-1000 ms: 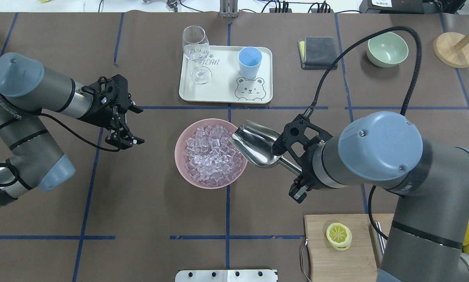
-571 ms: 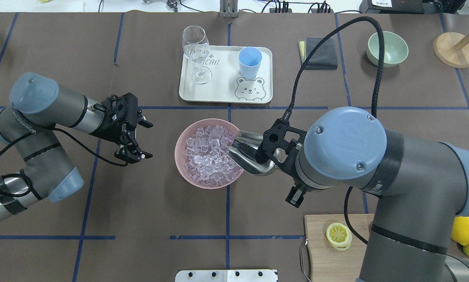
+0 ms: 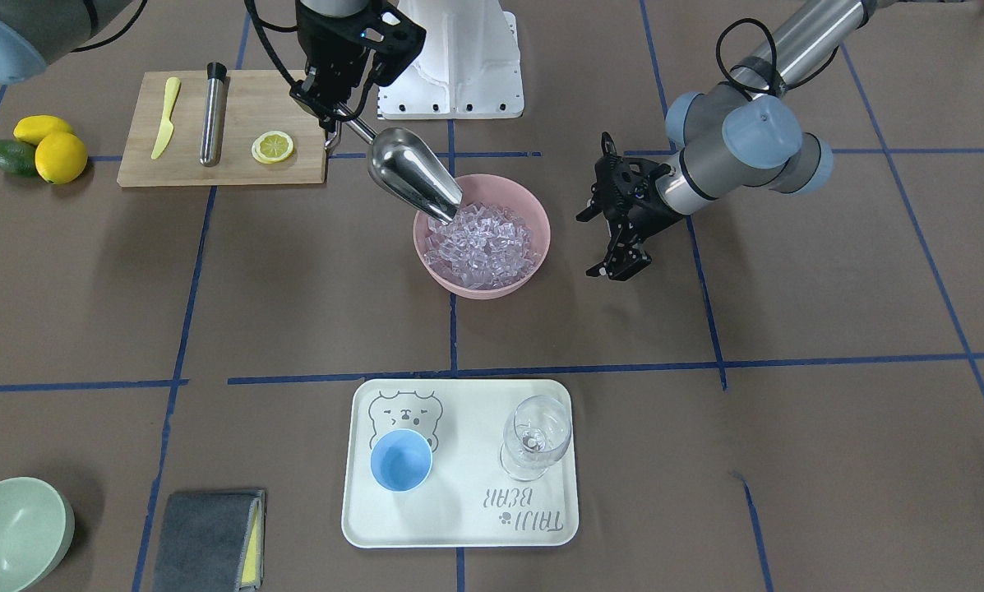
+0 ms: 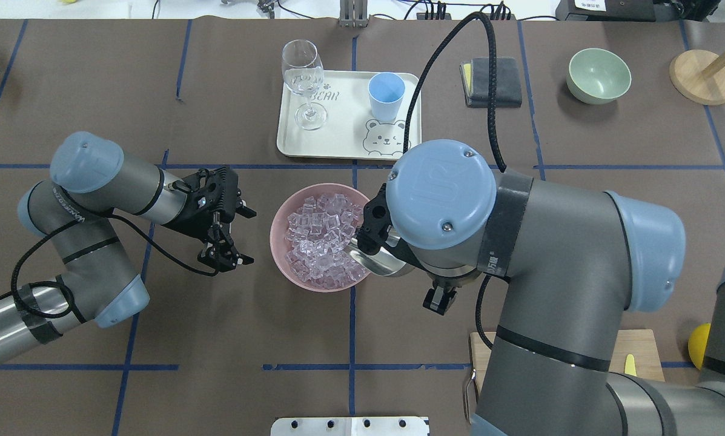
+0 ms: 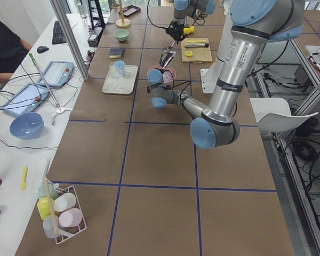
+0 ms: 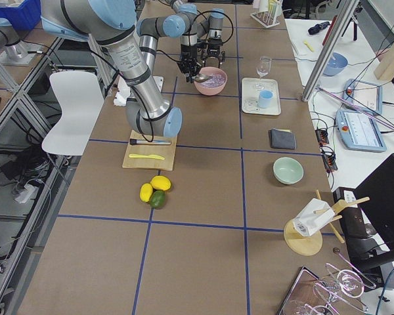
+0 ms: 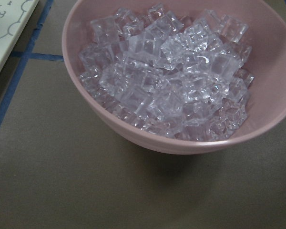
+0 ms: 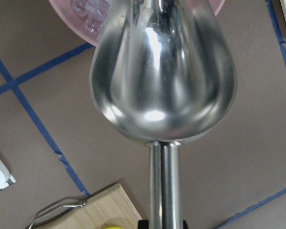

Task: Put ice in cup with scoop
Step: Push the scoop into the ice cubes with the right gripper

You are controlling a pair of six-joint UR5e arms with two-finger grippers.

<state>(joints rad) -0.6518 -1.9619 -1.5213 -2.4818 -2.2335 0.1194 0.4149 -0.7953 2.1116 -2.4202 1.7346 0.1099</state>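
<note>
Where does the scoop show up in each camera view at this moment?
Front-facing: scoop upper centre, tip over the pink bowl.
Overhead: scoop centre, mostly hidden under the right arm.
Exterior left: scoop tiny, top centre.
Exterior right: scoop tiny, top centre.
Left wrist: not in it.
Right wrist: scoop fills the frame.
Shared landmark: the pink bowl beside it.
</note>
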